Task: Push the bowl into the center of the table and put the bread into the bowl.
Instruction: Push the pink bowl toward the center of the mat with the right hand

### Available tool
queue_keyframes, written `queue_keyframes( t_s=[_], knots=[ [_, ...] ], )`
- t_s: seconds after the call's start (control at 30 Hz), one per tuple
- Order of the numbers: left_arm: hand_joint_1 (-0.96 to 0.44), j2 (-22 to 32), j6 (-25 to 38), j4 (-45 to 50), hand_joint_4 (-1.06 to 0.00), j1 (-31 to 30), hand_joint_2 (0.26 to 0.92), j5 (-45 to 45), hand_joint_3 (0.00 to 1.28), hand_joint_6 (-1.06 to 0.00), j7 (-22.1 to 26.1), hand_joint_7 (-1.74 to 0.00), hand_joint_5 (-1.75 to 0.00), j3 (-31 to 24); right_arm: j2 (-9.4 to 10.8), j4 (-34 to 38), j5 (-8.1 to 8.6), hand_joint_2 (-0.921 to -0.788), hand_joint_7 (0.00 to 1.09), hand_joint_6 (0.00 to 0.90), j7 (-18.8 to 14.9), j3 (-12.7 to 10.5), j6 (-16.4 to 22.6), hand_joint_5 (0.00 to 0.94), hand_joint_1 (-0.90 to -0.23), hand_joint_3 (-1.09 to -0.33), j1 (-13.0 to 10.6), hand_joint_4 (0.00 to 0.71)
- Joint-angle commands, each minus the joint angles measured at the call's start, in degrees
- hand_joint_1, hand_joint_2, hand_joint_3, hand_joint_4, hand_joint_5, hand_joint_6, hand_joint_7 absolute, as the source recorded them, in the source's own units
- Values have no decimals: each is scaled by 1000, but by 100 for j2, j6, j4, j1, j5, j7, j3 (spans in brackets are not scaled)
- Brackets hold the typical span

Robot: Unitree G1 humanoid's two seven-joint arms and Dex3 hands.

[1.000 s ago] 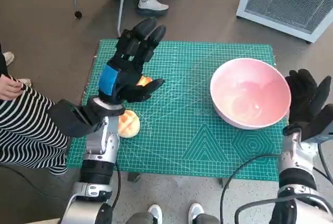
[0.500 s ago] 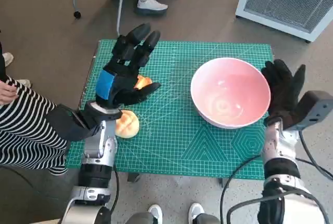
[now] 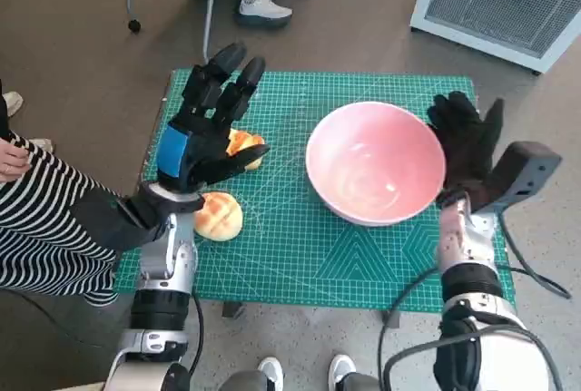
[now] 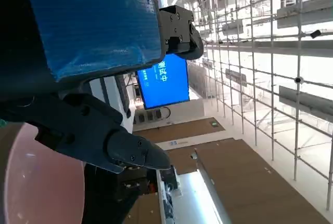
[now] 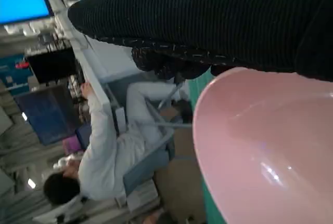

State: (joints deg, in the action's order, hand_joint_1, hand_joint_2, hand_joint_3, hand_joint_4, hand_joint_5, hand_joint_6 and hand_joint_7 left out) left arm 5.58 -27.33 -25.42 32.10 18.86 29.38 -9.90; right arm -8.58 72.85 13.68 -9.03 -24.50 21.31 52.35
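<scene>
Green mat [image 3: 300,246] covers the table, with one pink bowl [image 3: 374,162] near its middle and two bread rolls [image 3: 218,216] by its left edge. Right hand [image 3: 467,146], holding nothing, presses flat against the bowl's right side. Left hand [image 3: 201,128] hangs over the rolls with fingers spread, empty.

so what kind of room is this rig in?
Probably a lab or workshop with office space: a green cutting mat covers the small table, a blue wall screen hangs beside metal racking, and a person sits nearby.
</scene>
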Motion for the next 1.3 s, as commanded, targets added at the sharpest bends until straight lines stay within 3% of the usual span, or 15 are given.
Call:
queue_keyframes(
  t_s=[0.03, 0.23, 0.57, 0.9, 1.13, 1.3],
  knots=[
    [-328, 68, -105, 90, -233, -58, 920, -3, 18, -85, -30, -409, -7, -38, 162, 124, 52, -921, 268, 127, -19, -13, -167, 0, -657, -896, 36, 142],
    [-332, 85, -163, 55, -235, -70, 921, -56, 18, -96, -70, -391, -5, -16, 334, 169, 54, -921, 257, 129, 19, -21, -276, 0, -664, -855, 154, 131],
    [-332, 107, -165, 38, -235, -92, 921, -77, 20, -103, -70, -373, -3, 24, 465, 222, 38, -921, 244, 138, 147, -31, -488, 3, -645, -848, 301, 137],
    [-334, 69, -113, 52, -236, -76, 921, -110, 22, -110, -107, -362, -3, 82, 399, 196, -132, -921, 229, 153, 275, 111, -549, 5, -624, -857, 366, 145],
    [-329, 55, -69, 67, -235, -77, 921, -99, 24, -108, -129, -362, -1, 122, 130, -8, -534, -921, 218, 157, 163, 504, 0, 3, -657, -860, 279, 145],
    [-325, 32, -29, 16, -233, -12, 921, -86, 27, -105, -140, -364, -1, 152, 11, -303, -646, -921, 214, 155, -92, 691, 560, 3, -702, -854, 187, 145]
  ],
)
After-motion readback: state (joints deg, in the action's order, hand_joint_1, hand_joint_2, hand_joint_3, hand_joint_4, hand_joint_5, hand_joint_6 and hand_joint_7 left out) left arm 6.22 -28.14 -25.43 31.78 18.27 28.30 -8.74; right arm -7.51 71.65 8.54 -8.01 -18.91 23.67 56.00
